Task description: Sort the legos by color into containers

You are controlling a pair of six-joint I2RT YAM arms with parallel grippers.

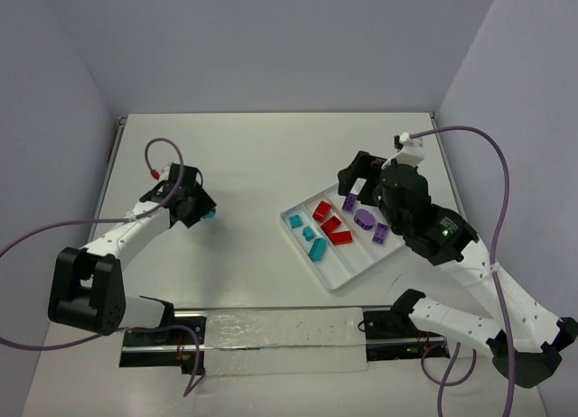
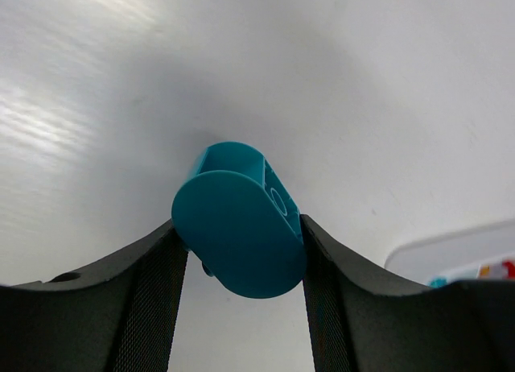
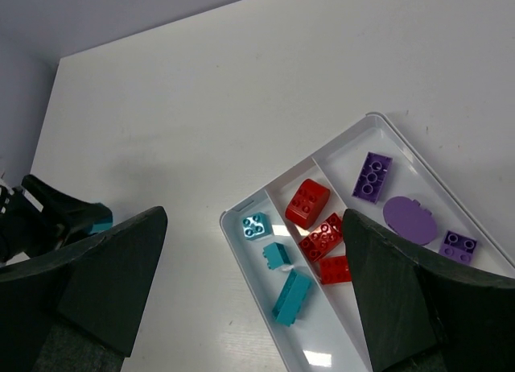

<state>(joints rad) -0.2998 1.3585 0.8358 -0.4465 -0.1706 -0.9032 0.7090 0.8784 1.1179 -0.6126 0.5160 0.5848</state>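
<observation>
The white tabletop (image 1: 253, 164) fills the top view. The tray (image 1: 348, 268) sits right of centre, angled, with its three long compartments side by side. My right tool (image 1: 358, 178) hangs over the tray's upper end with its jaws spread wide and nothing between them.

My left tool (image 1: 200, 209) is left of centre, well apart from the tray. It is clamped on a rounded teal brick (image 2: 237, 231), one finger pressing each side. The brick is off the surface.

The tray is sorted by colour:
- The teal legos (image 1: 307, 234) are in the compartment towards the lower left.
- The red legos (image 1: 331, 223) are in the middle one.
- The purple legos (image 1: 364, 218) are in the compartment towards the right.

So I judge I'm in the carry step, with a teal brick in hand and not yet delivered. Next I need a sweep to the right across the tabletop, high enough to clear the tray's rim. I should stop over the teal compartment, which is the near one on my approach, and not the red one beside it. Then I lower and open the jaws. The brick's rounded face may let it roll, so I want a low release.
</observation>
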